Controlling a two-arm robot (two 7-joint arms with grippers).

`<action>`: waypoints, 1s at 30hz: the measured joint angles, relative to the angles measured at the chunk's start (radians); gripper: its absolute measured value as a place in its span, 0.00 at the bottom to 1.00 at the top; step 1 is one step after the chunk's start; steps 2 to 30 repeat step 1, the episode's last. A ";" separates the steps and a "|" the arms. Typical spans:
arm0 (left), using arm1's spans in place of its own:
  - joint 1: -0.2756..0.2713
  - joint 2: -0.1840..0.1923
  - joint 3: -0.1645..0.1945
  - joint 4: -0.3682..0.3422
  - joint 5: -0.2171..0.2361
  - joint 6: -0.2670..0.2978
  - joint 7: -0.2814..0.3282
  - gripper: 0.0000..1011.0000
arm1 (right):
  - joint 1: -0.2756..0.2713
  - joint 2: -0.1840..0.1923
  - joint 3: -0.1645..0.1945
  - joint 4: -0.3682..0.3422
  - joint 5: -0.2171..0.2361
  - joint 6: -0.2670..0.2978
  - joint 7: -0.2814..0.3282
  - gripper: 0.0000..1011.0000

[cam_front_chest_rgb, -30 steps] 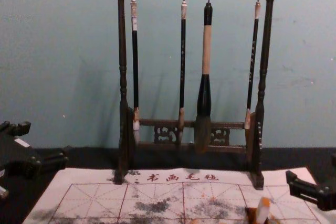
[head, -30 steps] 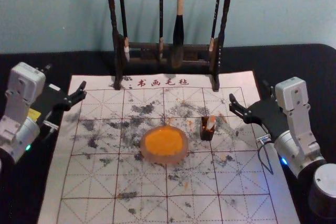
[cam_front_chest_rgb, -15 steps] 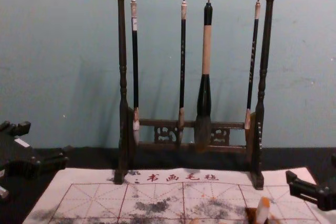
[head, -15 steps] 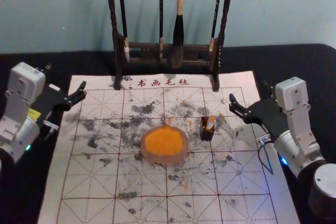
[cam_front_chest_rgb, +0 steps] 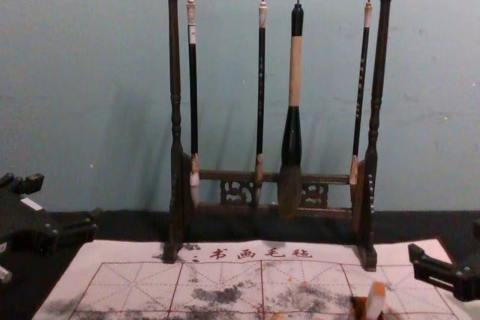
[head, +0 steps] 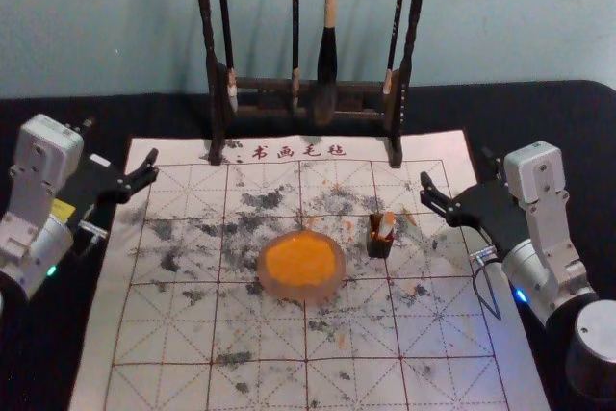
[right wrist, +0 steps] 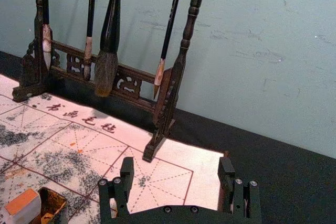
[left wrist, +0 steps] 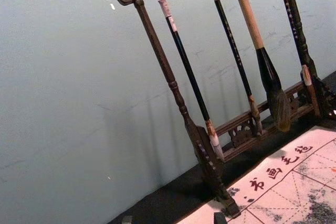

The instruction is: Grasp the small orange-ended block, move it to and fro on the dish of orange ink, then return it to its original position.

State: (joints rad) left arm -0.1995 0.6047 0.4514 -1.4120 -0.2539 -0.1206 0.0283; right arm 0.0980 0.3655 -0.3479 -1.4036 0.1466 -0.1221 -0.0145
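The small white block with an orange end [head: 387, 225] leans in a small dark open box [head: 379, 247], right of the dish of orange ink [head: 273, 286]. In the right wrist view the block [right wrist: 23, 208] lies tilted against the box [right wrist: 62, 213]. My right gripper [head: 457, 168] is over the mat's right edge, apart from the block; in its wrist view the right gripper [right wrist: 176, 165] stands open and empty. My left gripper [head: 120, 140] stays idle at the mat's left edge; the left gripper [left wrist: 174, 218] has its tips spread, with nothing between them.
A dark wooden rack [head: 260, 85] with hanging brushes, one of them large [cam_front_chest_rgb: 293, 125], stands across the mat's back edge before the wall. The white gridded mat [head: 164, 334] lies on a black tabletop [head: 568, 122]. Bare mat stretches in front of the dish.
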 joint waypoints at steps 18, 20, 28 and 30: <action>0.000 0.000 0.000 0.000 0.000 0.000 0.000 0.99 | 0.000 0.000 0.000 0.000 0.000 0.000 0.000 0.99; 0.000 0.000 0.000 0.000 0.000 0.000 0.000 0.99 | 0.000 0.000 0.000 0.000 0.000 0.000 0.000 0.99; 0.000 0.000 0.000 0.000 0.000 0.000 0.000 0.99 | 0.000 0.000 0.000 0.000 0.000 0.000 0.000 0.99; 0.000 0.000 0.000 0.000 0.000 0.000 0.000 0.99 | 0.000 0.000 0.000 0.000 0.000 0.000 0.000 0.99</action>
